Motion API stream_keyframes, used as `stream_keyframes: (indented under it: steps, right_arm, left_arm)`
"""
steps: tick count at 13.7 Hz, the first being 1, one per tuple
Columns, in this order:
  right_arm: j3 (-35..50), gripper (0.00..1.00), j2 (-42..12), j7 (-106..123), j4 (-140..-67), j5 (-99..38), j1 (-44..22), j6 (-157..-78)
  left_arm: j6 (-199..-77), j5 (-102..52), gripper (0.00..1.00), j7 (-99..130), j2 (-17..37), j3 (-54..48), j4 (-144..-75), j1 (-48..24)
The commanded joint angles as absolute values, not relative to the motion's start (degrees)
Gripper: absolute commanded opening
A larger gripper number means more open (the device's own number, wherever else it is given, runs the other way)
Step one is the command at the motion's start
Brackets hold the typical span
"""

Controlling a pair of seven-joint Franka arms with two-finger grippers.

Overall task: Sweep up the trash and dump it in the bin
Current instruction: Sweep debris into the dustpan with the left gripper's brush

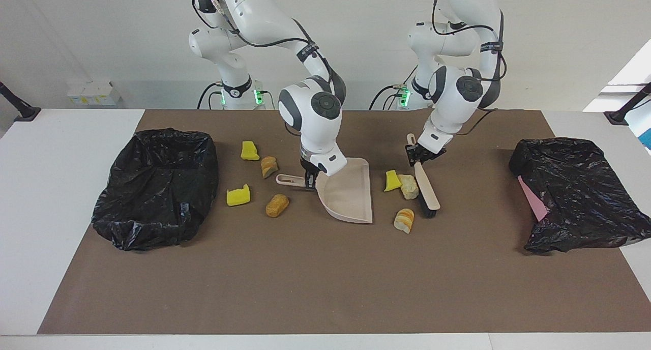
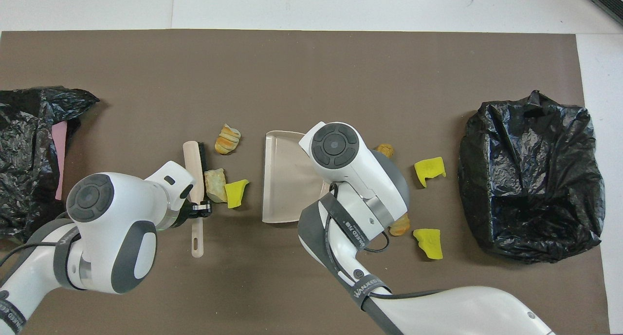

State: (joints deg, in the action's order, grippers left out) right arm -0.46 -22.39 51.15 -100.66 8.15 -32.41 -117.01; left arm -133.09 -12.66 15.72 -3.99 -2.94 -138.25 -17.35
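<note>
My left gripper [image 1: 418, 154] is shut on the handle of a beige brush [image 1: 426, 190] with black bristles. The bristles press a tan lump [image 1: 408, 186] against a yellow sponge chunk [image 1: 392, 181] of the trash. A striped roll [image 1: 404, 220] lies just farther from the robots. My right gripper [image 1: 309, 179] is shut on the handle of the beige dustpan [image 1: 348, 195], whose open mouth faces those pieces a short gap away. Several more trash pieces [image 1: 277, 205] lie between the dustpan and the black-lined bin [image 1: 152, 228]. In the overhead view the right wrist hides that gripper.
A second crumpled black bag [image 1: 580, 192] with a pink sheet [image 1: 531, 200] sits at the left arm's end of the table. The brown mat [image 1: 325, 279] covers the tabletop, with white table margins around it.
</note>
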Motion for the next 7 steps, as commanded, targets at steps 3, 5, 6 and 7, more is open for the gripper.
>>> stream_keyframes:
  steps: [3, 5, 6, 7]
  right_arm:
    - [-0.26, 0.0, -20.74, 50.71, -104.15, 10.02, -32.69, -118.83]
    - [-0.18, 0.0, -20.65, 50.8, -104.15, 11.33, -32.78, -119.44]
    - [-0.26, 0.0, -20.65, 50.97, -104.15, 13.77, -33.57, -119.53]
    - [-0.26, 0.0, -20.48, 50.98, -103.98, 16.32, -34.44, -119.44]
  left_arm:
    - [-134.29, -19.15, 0.0, 17.75, -2.72, -2.29, -135.88, -25.3]
    - [-134.12, -19.77, 0.0, 17.84, -2.29, -2.37, -134.31, -26.54]
    - [-133.6, -19.86, 0.0, 17.84, -1.24, -2.37, -132.56, -26.54]
    - [-132.98, -20.39, 0.0, 18.1, -0.36, -2.46, -130.8, -26.54]
